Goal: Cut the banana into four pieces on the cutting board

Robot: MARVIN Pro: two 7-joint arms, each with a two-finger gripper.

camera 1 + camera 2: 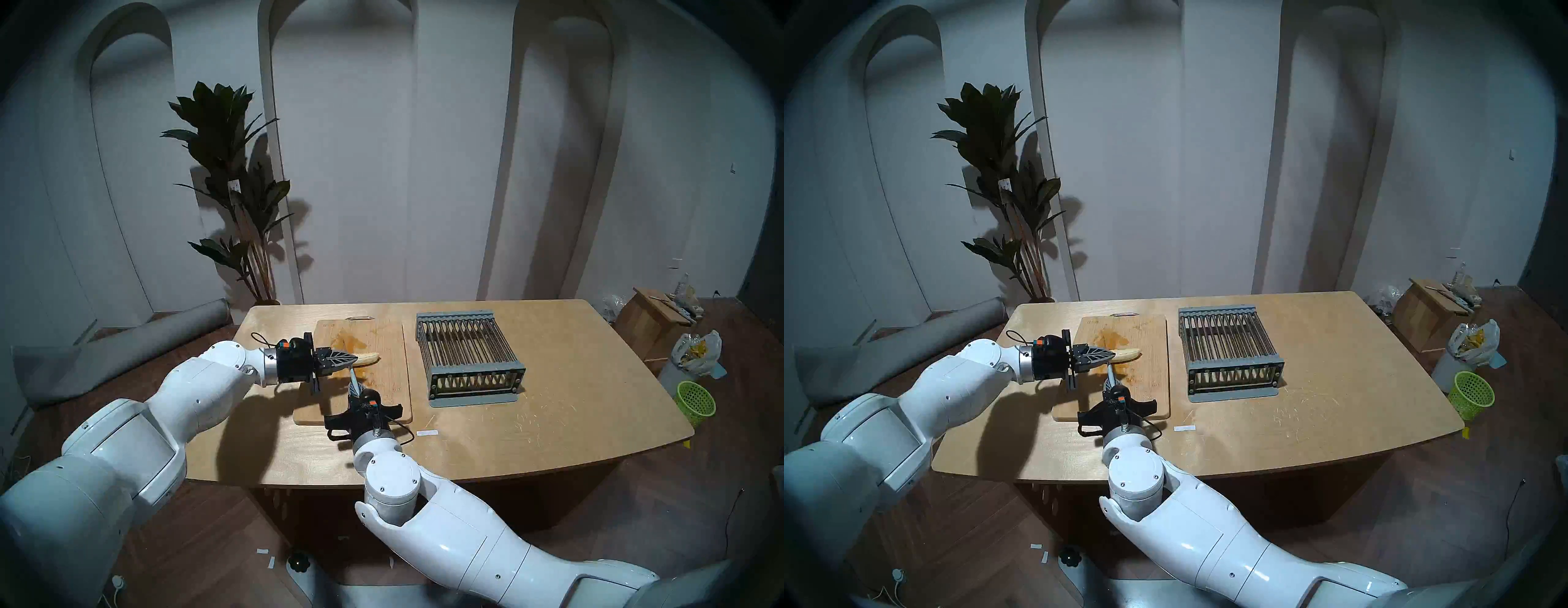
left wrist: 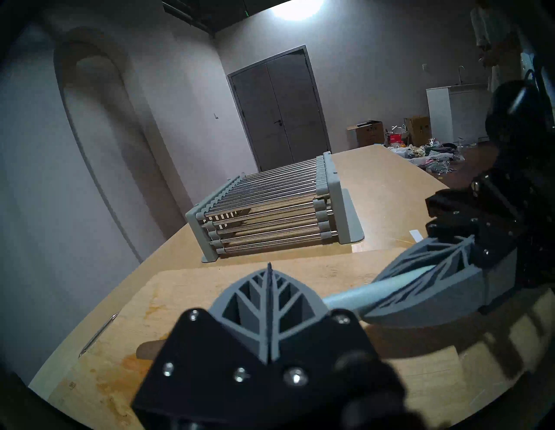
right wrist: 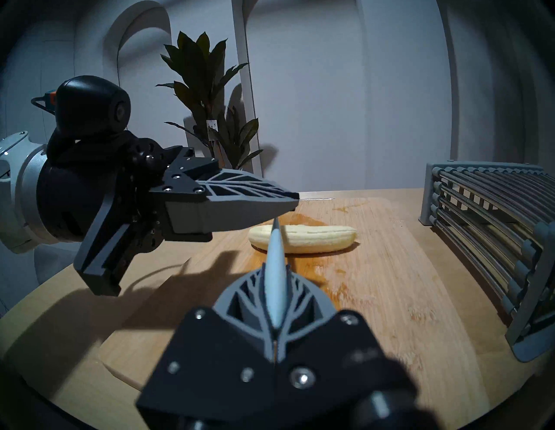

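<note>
The peeled, pale banana (image 1: 368,358) (image 1: 1127,354) (image 3: 312,240) lies whole near the middle of the bamboo cutting board (image 1: 388,395) (image 1: 1151,382) (image 2: 186,294) (image 3: 390,294), beside an orange-brown stain. My left gripper (image 1: 350,356) (image 1: 1110,354) (image 2: 269,270) (image 3: 295,199) is shut and empty, its tips just above the banana's left end. My right gripper (image 1: 355,384) (image 1: 1111,382) (image 3: 274,267) (image 2: 387,288) is shut on a pale blue knife (image 1: 352,374) (image 3: 274,255) (image 2: 345,295). The blade points at the banana's left part from the near side.
A grey slatted metal rack (image 1: 466,356) (image 1: 1227,354) (image 2: 270,207) (image 3: 486,228) stands on the table right of the board. A white tape strip (image 1: 426,432) lies near the front edge. A green basket (image 1: 695,401), bag and box sit on the floor to the right.
</note>
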